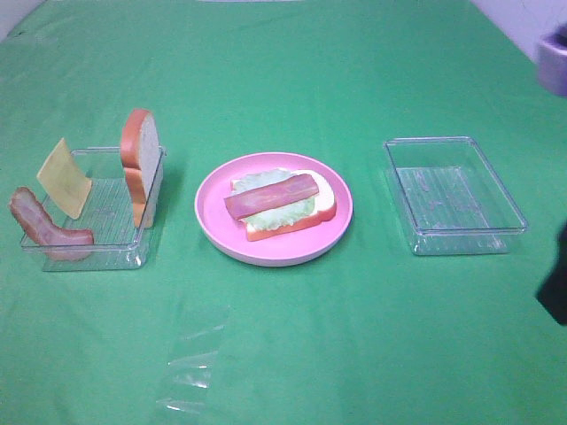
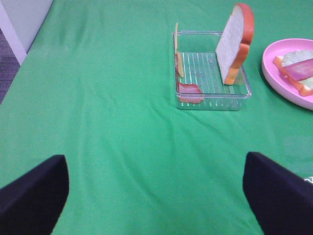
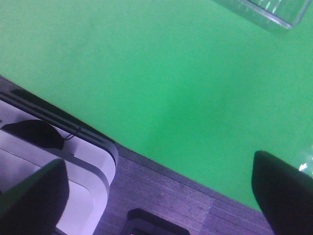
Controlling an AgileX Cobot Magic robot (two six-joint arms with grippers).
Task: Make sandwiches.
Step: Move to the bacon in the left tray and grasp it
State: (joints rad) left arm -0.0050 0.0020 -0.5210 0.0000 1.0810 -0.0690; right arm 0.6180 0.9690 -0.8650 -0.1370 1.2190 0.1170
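Note:
The sandwich [image 1: 282, 205] lies on the round pink plate [image 1: 217, 226] in the middle: a white bread slice, pale green lettuce and one bacon strip [image 1: 270, 197] on top. The clear left tray [image 1: 89, 248] holds an upright bread slice [image 1: 140, 168], a leaning yellow cheese square [image 1: 64, 177] and a bacon strip [image 1: 44, 228]. In the left wrist view the same tray [image 2: 211, 100], bread [image 2: 234, 41], cheese [image 2: 179, 54] and bacon [image 2: 190, 91] lie ahead of my left gripper [image 2: 156, 196], which is open, empty and well short of them. My right gripper [image 3: 156, 196] is open and empty near the table's front edge.
A clear, empty tray [image 1: 456, 239] stands on the right; its corner shows in the right wrist view [image 3: 269, 12]. A dark part of my right arm [image 1: 555, 285] is at the right edge. A clear film [image 1: 190, 363] lies at front. A grey-purple object [image 1: 554, 60] is at back right.

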